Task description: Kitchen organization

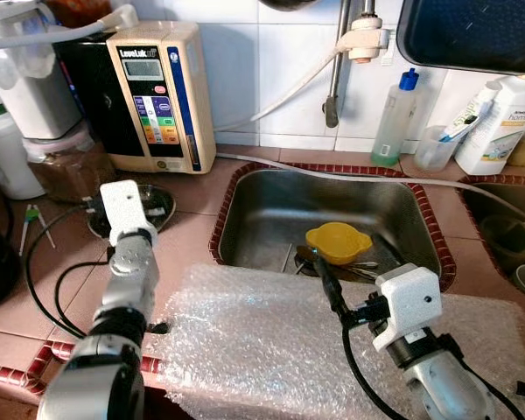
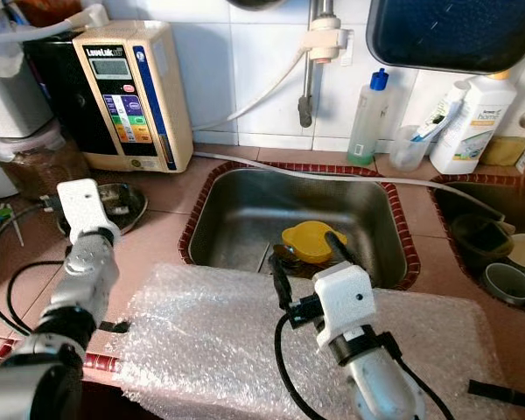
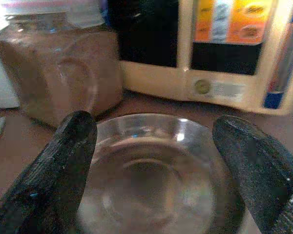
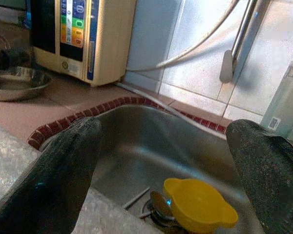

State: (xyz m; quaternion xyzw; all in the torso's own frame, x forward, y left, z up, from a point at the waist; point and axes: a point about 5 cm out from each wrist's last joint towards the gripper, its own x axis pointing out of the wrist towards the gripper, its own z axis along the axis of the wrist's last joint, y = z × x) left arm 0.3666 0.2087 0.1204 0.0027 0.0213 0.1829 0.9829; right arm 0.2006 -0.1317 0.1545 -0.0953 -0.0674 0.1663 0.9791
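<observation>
Bubble wrap (image 1: 271, 341) drapes the counter's front edge. The right gripper (image 2: 308, 254) hovers above it, spread wide toward the yellow cup (image 1: 339, 242) on the sink (image 1: 254, 219) floor — likely lining up. The left gripper (image 3: 151, 165), also wide, brackets the steel dish (image 3: 156, 180) before the ionizer (image 1: 162, 96).

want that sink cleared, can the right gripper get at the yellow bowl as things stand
Probably yes. The right gripper is open at the sink's near edge, and the yellow bowl lies in the sink just beyond its fingers with nothing between.
</observation>
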